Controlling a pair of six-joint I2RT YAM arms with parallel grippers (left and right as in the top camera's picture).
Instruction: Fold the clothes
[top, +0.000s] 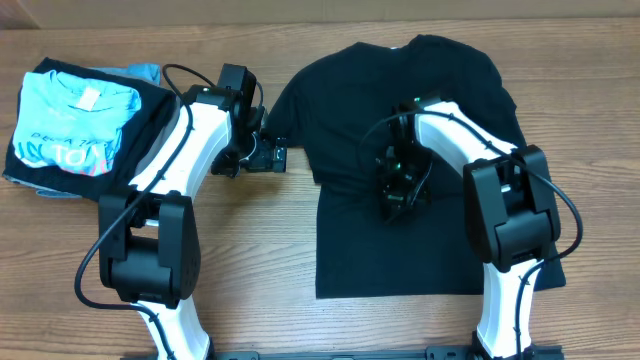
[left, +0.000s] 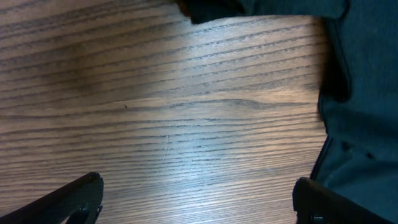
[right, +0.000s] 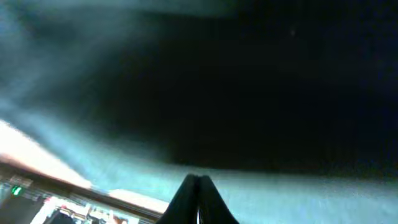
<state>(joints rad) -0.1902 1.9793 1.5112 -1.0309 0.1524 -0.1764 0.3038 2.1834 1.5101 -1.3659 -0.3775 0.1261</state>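
A black T-shirt (top: 400, 240) lies flat on the wooden table, collar toward the far edge. My left gripper (top: 272, 157) is open and empty over bare wood just left of the shirt's left sleeve. In the left wrist view the gripper (left: 198, 202) has its fingers wide apart, with the shirt's edge (left: 367, 106) by the right finger. My right gripper (top: 392, 200) is down on the middle of the shirt. In the right wrist view its fingertips (right: 198, 180) are pressed together, with dark cloth (right: 249, 93) filling the view ahead. No cloth shows between the tips.
A stack of folded clothes (top: 70, 125), with a light blue printed shirt on top, sits at the far left of the table. Bare wood (top: 250, 250) lies between the arms and along the front edge.
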